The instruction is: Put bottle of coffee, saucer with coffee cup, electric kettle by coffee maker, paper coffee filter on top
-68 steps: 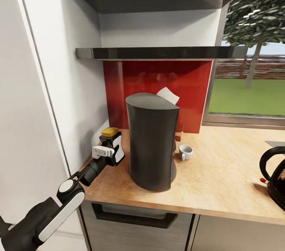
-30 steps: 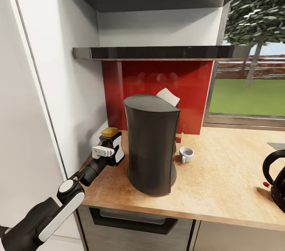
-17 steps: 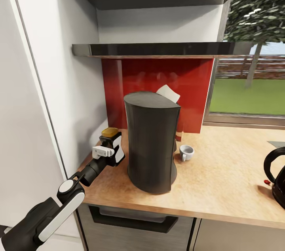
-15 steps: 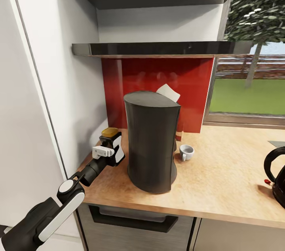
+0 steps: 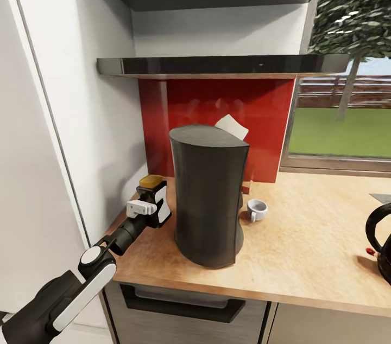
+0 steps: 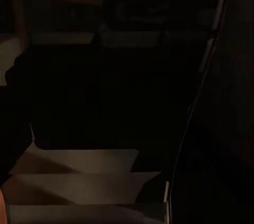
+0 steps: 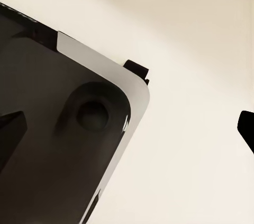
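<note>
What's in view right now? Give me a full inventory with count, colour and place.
coffee maker: one, dark grey-black, upright on the kitchen countertop near its left end.
paper coffee filter: one, white, at the back of the coffee maker's top.
bottle of coffee: one, dark with golden-brown cap and white label, left of the coffee maker, in the left end effector.
coffee cup: one, white, on the countertop right of the coffee maker; no saucer under it.
electric kettle: one, black handle, red switch, at the right edge, cut off.
kitchen shelf: one, glossy black, above the coffee maker.
backsplash: one, red, behind the coffee maker.
left end effector: one, white fingers, closed on the bottle.
</note>
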